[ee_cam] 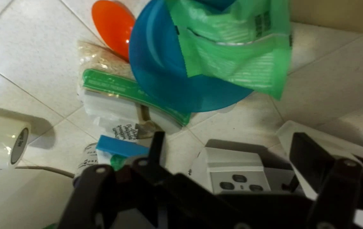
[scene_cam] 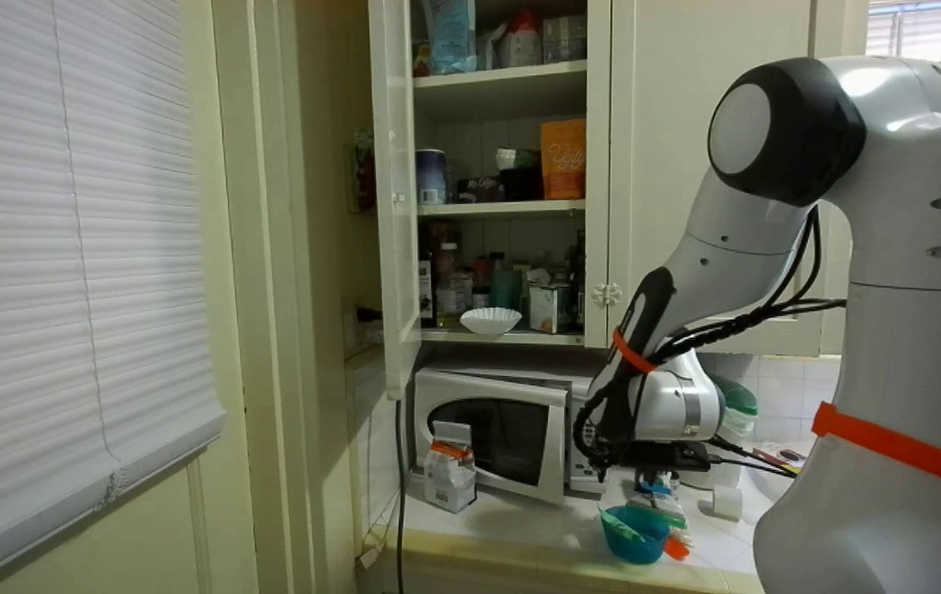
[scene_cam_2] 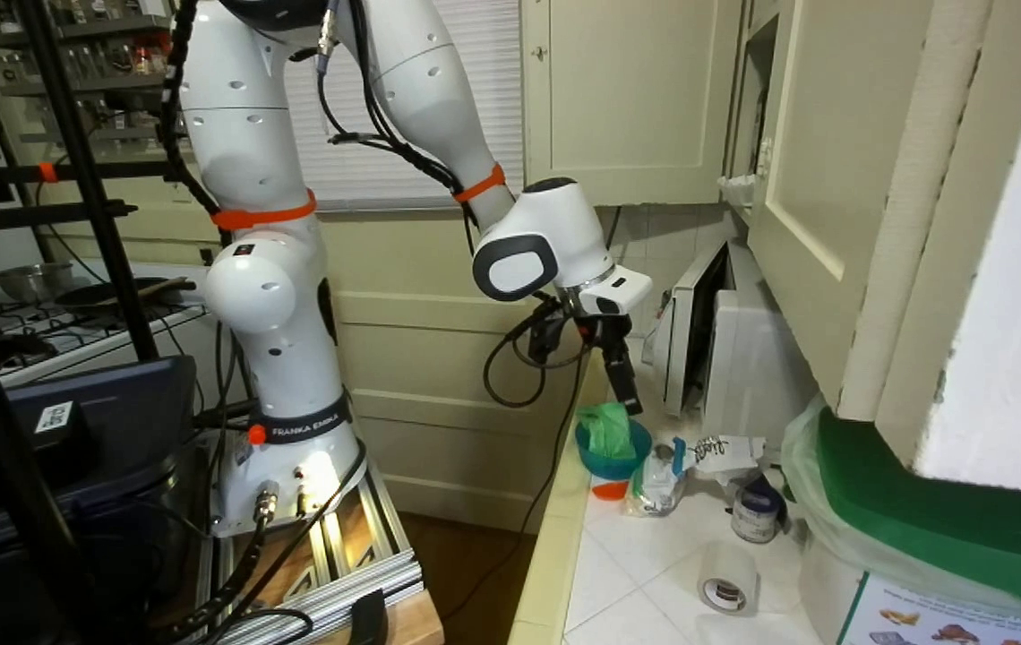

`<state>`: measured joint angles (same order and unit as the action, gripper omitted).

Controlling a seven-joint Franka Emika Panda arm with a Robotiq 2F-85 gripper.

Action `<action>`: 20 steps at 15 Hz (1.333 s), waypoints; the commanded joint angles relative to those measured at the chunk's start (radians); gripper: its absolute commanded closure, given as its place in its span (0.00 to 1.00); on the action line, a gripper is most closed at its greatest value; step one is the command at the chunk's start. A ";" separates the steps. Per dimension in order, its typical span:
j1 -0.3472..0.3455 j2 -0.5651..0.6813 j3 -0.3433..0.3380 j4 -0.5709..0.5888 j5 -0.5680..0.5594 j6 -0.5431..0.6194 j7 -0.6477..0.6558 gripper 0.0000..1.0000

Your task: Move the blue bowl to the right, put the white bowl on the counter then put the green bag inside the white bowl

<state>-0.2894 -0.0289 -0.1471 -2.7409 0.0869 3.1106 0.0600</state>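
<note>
On the tiled counter [scene_cam_2: 627, 560], beneath an open cupboard [scene_cam: 599, 157]: green bag [ee_cam: 232, 60] partly inside the blue bowl [ee_cam: 165, 78], Robotiq gripper [ee_cam: 228, 140] unladen.
We record the fingers [ee_cam: 157, 144] spread wide with nothing between them, pointing down near the blue bowl; they are held well above the counter. The green bag extends over the blue bowl's rim. We locate the fluted white bowl [scene_cam: 491, 321] on the cupboard's bottom shelf [scene_cam: 549, 339], at the front edge. Just beside the blue bowl lie an orange oval piece [ee_cam: 113, 27] and a green-edged plastic bag [ee_cam: 113, 83]. We note a roll of tape [ee_cam: 0, 140] farther along the counter, and a microwave [scene_cam: 499, 433] with its door ajar.
</note>
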 commanded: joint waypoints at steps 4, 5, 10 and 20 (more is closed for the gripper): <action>0.050 -0.119 -0.023 -0.013 0.044 -0.207 -0.028 0.00; 0.052 -0.133 -0.024 -0.013 0.042 -0.205 -0.025 0.00; 0.046 -0.236 -0.002 -0.023 0.004 -0.185 0.035 0.00; 0.084 -0.521 0.071 -0.016 0.105 -0.276 0.229 0.00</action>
<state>-0.2037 -0.4592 -0.1074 -2.7409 0.1587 2.8882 0.2107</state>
